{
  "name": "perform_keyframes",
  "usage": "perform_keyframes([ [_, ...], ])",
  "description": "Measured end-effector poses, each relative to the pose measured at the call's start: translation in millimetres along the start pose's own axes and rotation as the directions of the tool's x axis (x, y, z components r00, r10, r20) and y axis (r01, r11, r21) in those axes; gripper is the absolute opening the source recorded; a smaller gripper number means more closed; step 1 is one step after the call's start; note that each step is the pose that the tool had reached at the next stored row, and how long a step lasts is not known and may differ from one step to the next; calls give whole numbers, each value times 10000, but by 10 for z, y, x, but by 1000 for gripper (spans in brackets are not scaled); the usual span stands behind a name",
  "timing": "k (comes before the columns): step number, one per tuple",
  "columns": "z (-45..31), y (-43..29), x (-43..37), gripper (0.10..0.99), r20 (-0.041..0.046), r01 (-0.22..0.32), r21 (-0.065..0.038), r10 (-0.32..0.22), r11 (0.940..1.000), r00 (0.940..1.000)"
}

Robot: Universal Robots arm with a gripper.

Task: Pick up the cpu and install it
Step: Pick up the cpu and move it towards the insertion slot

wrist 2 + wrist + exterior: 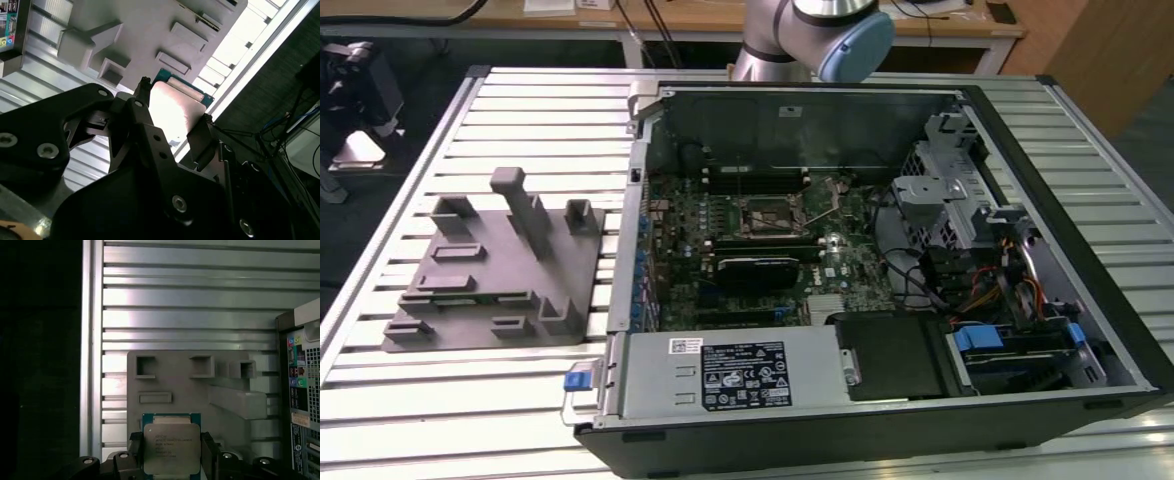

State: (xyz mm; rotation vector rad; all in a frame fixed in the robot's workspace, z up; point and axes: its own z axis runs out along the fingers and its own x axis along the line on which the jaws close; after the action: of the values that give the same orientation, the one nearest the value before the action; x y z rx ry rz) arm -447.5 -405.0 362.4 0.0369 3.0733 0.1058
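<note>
In the exterior view, an opened computer case is seen lying on a ribbed metal surface, with its motherboard exposed. A square socket can be made out near the middle of the board. A grey fixture with raised blocks and shallow pockets is set on the surface just beside the case, on the exterior view's left. A section of the arm is visible beyond the far wall of the case.

In the second wrist view, the cpu is seen clamped between the black fingers of the gripper, one finger pressed against each of two opposite edges. Its pale metal top is brightly lit and a strip of green board shows along one edge. The fixture lies behind the chip, on the surface.

In the first wrist view, the gripper is shown narrowed onto the cpu, with a finger against either side. The silver top faces the camera, framed by the green board. The chip is held in front of the fixture, and part of the case appears at the side.
</note>
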Motion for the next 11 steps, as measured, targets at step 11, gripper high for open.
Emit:
perform_keyframes([
  [11,-182,13,-12,541,55,3,-3,-3,10000,10000],
])
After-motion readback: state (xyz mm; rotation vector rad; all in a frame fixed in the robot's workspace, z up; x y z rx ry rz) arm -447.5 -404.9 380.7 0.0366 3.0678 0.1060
